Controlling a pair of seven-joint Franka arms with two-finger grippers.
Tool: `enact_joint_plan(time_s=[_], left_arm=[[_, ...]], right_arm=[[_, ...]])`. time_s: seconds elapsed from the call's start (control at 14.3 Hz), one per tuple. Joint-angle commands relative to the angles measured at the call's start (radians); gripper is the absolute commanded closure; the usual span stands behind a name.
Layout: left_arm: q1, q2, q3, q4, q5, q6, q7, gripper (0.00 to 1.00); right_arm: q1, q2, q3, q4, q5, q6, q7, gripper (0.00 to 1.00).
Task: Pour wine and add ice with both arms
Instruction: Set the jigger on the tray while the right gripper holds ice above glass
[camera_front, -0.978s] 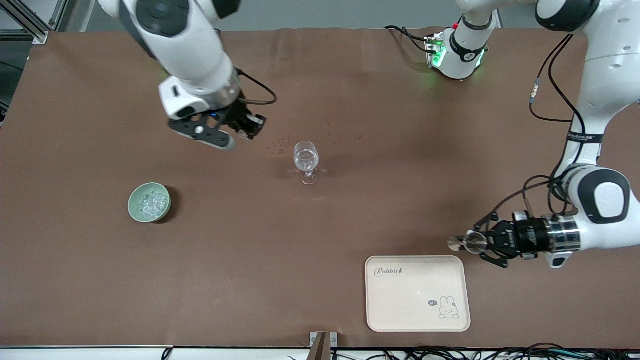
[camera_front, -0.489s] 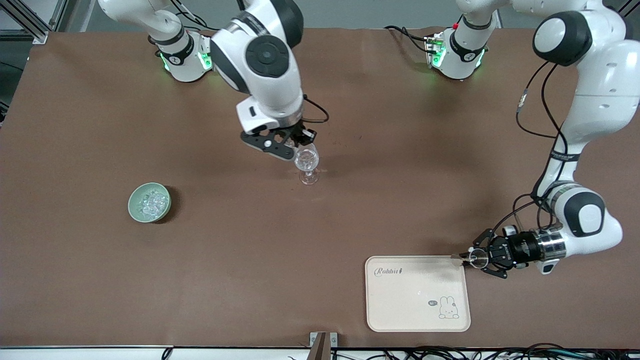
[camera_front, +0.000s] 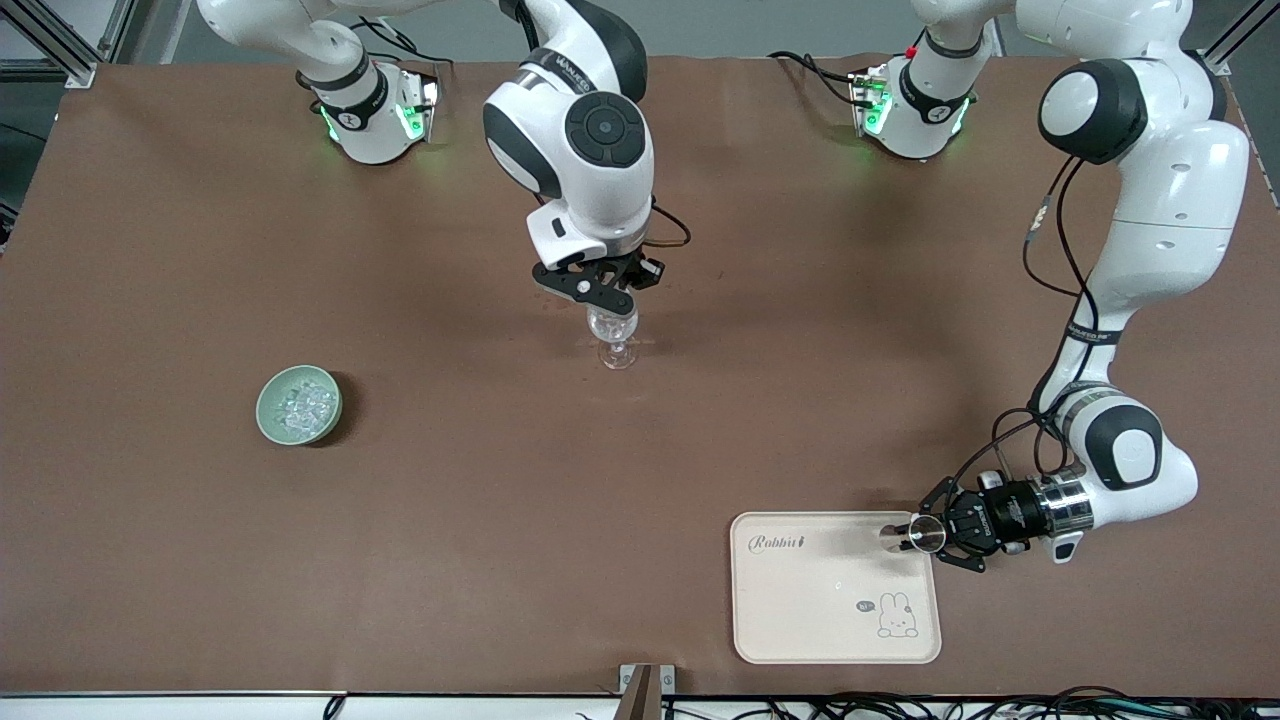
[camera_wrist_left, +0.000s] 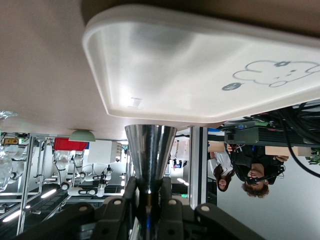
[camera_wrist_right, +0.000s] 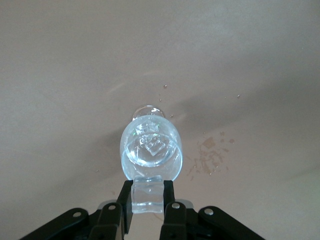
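Now | ice cube (camera_wrist_right: 146, 196) pinched in right gripper (camera_wrist_right: 146, 202) | over glass (camera_wrist_right: 151, 151)

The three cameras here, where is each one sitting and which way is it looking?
Front view: high across the table, facing both arms' bases; shows the right gripper over the glass, the left gripper at the tray, the bowl.
Left wrist view: on the left arm's wrist, looking along its fingers and steel cup toward the tray.
Right wrist view: on the right wrist, looking down past an ice cube into the glass.
Shared: glass and tray each appear in the front view plus one wrist view.
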Motion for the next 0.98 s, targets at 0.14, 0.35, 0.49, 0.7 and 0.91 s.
enact_joint_plan(time_s=[0.14, 0.35, 0.49, 0.7, 0.91], left_arm=[[-0.082, 0.042, 0.042, 0.084, -0.02, 0.089, 0.013, 0.99], [-0.086, 0.068, 0.043, 0.084, -0.023, 0.131, 0.011, 0.93], [-0.088, 0.076, 0.043, 0.084, -0.025, 0.134, 0.011, 0.91], [-0.083, 0.088, 0.043, 0.082, -0.026, 0.134, 0.011, 0.77], [-0.086, 0.078, 0.045, 0.075, -0.025, 0.132, 0.042, 0.0]], right_arm=[[-0.002, -0.003, -0.003, -0.024, -0.031, 0.016, 0.017, 0.99], [0.003, 0.012, -0.003, -0.026, -0.046, 0.022, 0.017, 0.98], [0.003, 0.012, -0.003, -0.026, -0.046, 0.022, 0.02, 0.98], [0.003, 0.013, -0.003, -0.026, -0.046, 0.022, 0.022, 0.98], [0.003, 0.02, -0.003, -0.026, -0.048, 0.021, 0.022, 0.96]])
